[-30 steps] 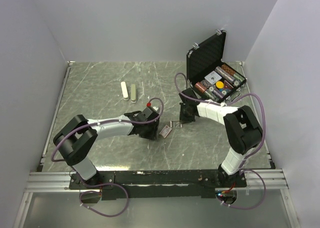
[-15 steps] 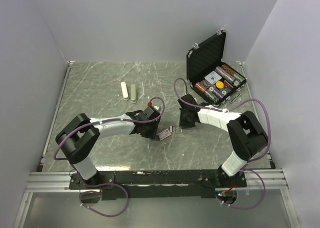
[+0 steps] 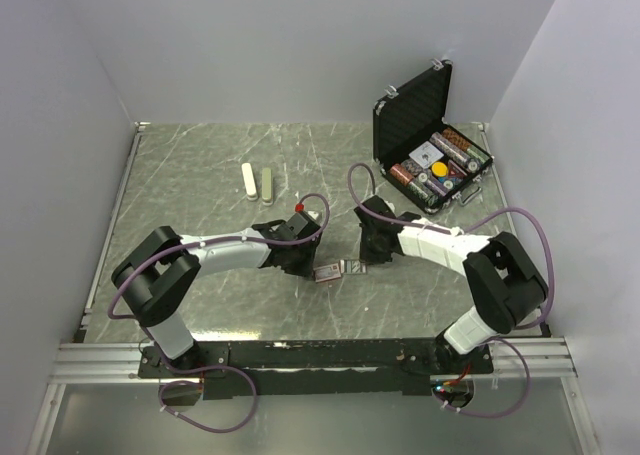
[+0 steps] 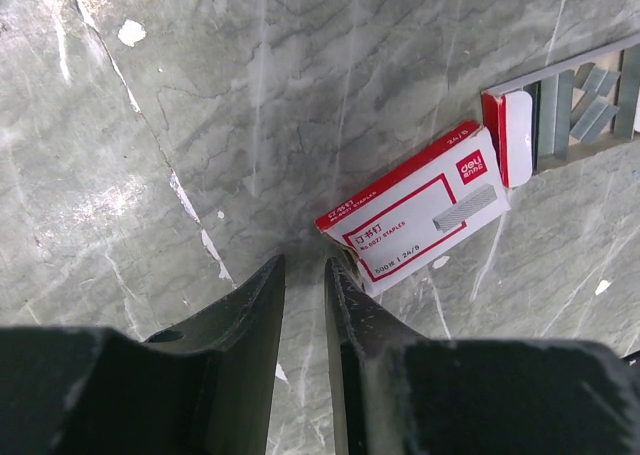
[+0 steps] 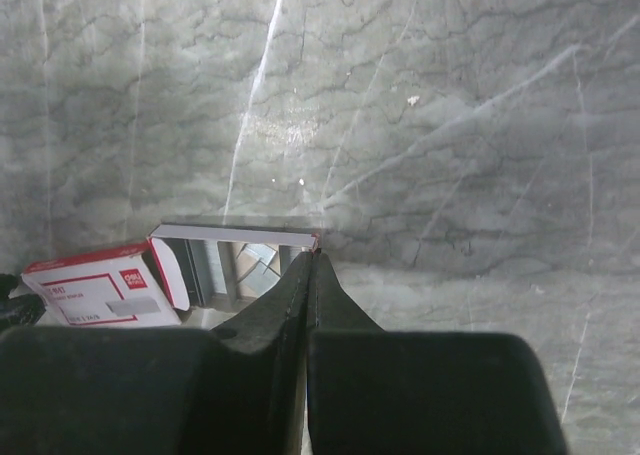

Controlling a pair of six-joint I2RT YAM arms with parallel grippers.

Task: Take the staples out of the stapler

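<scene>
A red-and-white staple box [image 4: 420, 210] lies on the marble table, also seen in the top view [image 3: 326, 272] and the right wrist view [image 5: 100, 293]. Its inner tray [image 5: 235, 234] is slid out to the right [image 3: 350, 268] and holds short grey staples [image 4: 590, 95] [image 5: 250, 265]. My left gripper [image 4: 303, 265] [image 3: 300, 262] is narrowly open and empty, its right finger [image 4: 345, 285] against the box's near corner. My right gripper [image 5: 313, 255] [image 3: 371, 254] is shut, its tips at the tray's red far corner, seemingly pinching the thin end wall.
Two pale long bars [image 3: 257, 183] lie side by side at the back left. An open black case [image 3: 425, 140] full of small items stands at the back right. White walls close in the table on three sides.
The box and its tray have slid toward the near edge. My right gripper has moved nearer with them, and the right arm has stretched out lower.
</scene>
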